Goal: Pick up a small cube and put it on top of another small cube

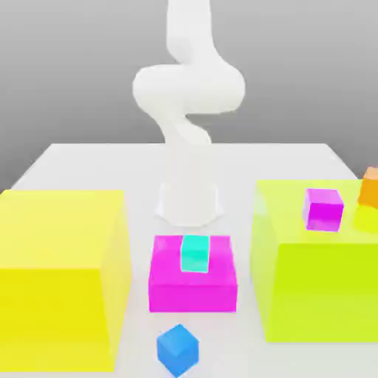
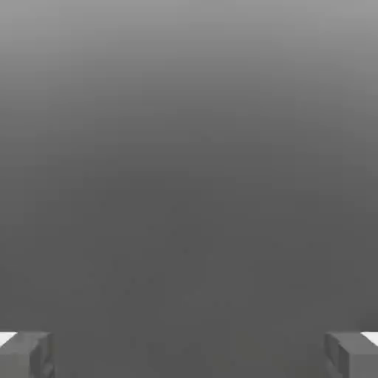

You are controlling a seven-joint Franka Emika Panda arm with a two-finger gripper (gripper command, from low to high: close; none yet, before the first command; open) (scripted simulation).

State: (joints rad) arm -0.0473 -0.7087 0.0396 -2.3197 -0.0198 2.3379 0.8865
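Note:
The small bright blue cube (image 1: 178,349) lies on the white table near its front edge, between the two big yellow blocks. On top of the yellow-green block (image 1: 310,303) at the exterior view's right sits the small magenta-purple cube (image 1: 323,209). In the hand view my gripper (image 2: 189,356) is open: its grey fingertips (image 2: 26,356) stand far apart with nothing between them, and plain grey background lies ahead. The white arm (image 1: 188,88) rises from its base behind the blocks and leaves the exterior view upward.
A small teal cube (image 1: 195,252) rests on a flat magenta block (image 1: 193,289) in the middle, just behind the blue cube. A small orange cube (image 1: 370,186) sits at the far right of the yellow-green block. A big yellow block (image 1: 59,273) stands at the left.

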